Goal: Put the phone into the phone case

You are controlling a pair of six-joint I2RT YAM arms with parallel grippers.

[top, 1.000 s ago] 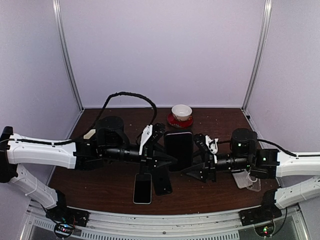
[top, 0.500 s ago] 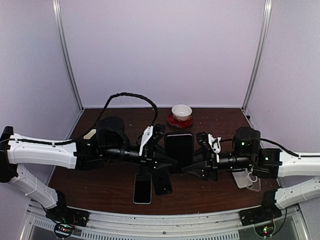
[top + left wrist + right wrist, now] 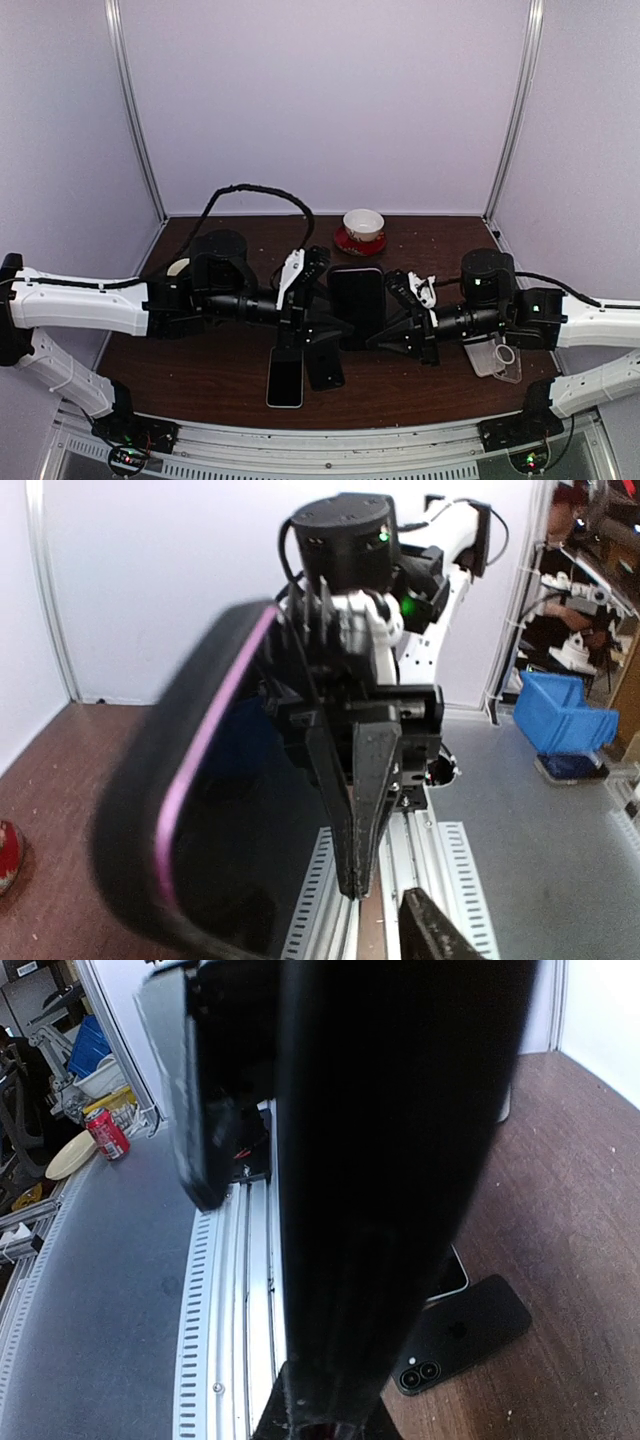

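while both arms reach inward from the two sides, a black phone (image 3: 358,298) hangs in the air just on the arm-base side of the cup (image 3: 363,222), which sits on a red saucer (image 3: 372,245) toward the back of the table (image 3: 200,370). the left gripper (image 3: 335,305) meets the phone's long edge on the cup's left and the right gripper (image 3: 385,322) meets the opposite edge on the cup's right, so the phone sits between them, clear of the wood, its broad face toward the overhead camera. from the left wrist the phone (image 3: 230,810) looms blurred with a pink line along its rim; one of the right gripper's fingers (image 3: 362,800) lies against its face, while one left finger (image 3: 430,932) shows low down, apart from the phone. the right gripper's two fingertips are together, but the other finger of the left gripper is hidden, so i cannot tell how wide that pair stands or which gripper clamps the phone. a clear phone case (image 3: 492,362) lies on the table well to the right of the cup and nearer the arm bases, apart from the phone. farther from the cup than the held phone, slightly to its left, a white-rimmed phone (image 3: 285,380) rests screen up just beside a dark phone (image 3: 326,368); the right wrist shows that dark phone (image 3: 462,1332) face down, twin lenses up
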